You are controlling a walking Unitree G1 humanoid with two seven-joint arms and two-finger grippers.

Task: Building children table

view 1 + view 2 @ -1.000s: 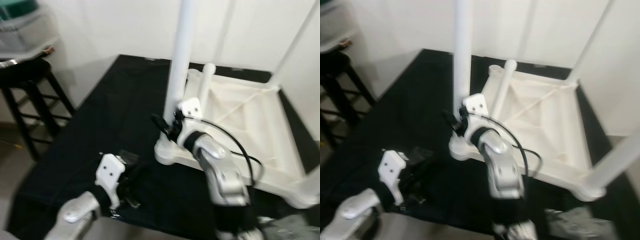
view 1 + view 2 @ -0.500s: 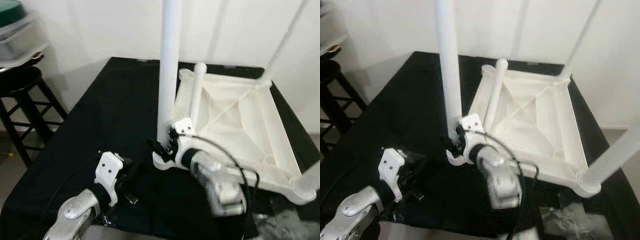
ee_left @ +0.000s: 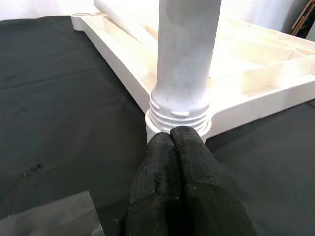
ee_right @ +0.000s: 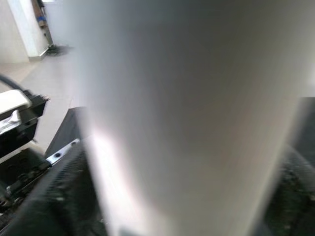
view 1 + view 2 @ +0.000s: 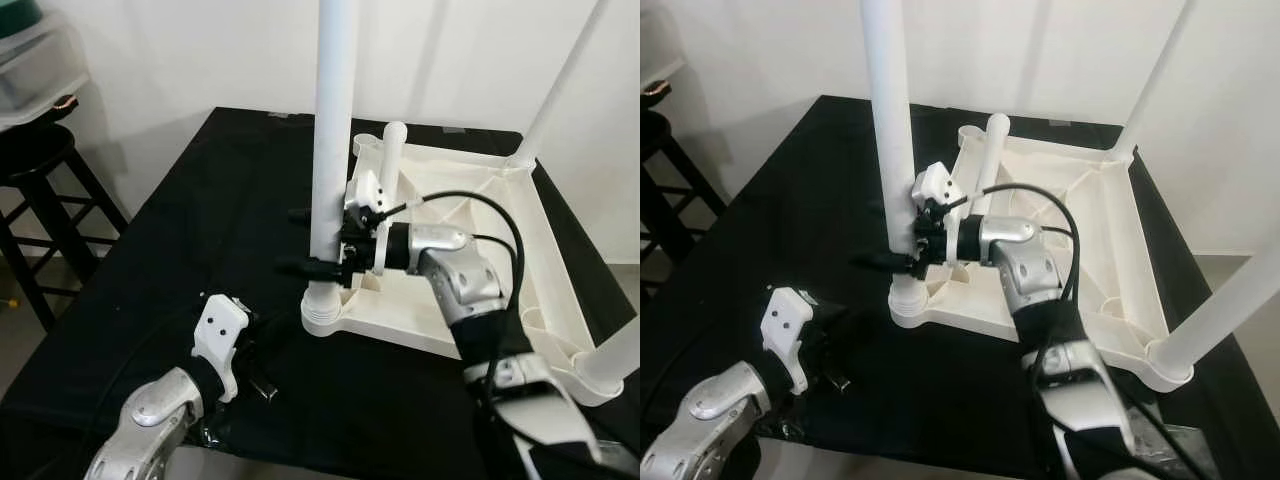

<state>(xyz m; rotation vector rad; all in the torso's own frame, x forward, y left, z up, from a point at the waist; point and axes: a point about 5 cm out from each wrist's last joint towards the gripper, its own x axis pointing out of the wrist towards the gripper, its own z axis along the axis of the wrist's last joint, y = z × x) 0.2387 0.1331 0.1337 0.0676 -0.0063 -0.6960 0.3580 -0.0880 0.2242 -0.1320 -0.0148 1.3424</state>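
Note:
The white children's table (image 5: 487,262) lies upside down on a black cloth. A white leg (image 5: 332,150) stands upright in its near-left corner socket (image 5: 322,318). My right gripper (image 5: 285,240) reaches across from the right, one black finger on each side of this leg a little above the socket, open around it. In the right wrist view the leg (image 4: 187,113) is very close and blurred. My left gripper (image 5: 262,385) rests low on the cloth in front of the socket, its fingertips (image 3: 172,135) shut together with nothing in them. A loose leg (image 5: 388,160) lies across the table's underside.
Two more legs stand upright, at the back right (image 5: 560,90) and the near right (image 5: 620,355). A black stool (image 5: 40,160) carrying a plastic bin (image 5: 35,60) stands left of the work surface. A white wall is close behind. The cloth's front edge runs just before me.
The camera has shifted. My right gripper has risen from the socket to a higher spot on the upright leg, with the arm stretched out. The left gripper stays where it was.

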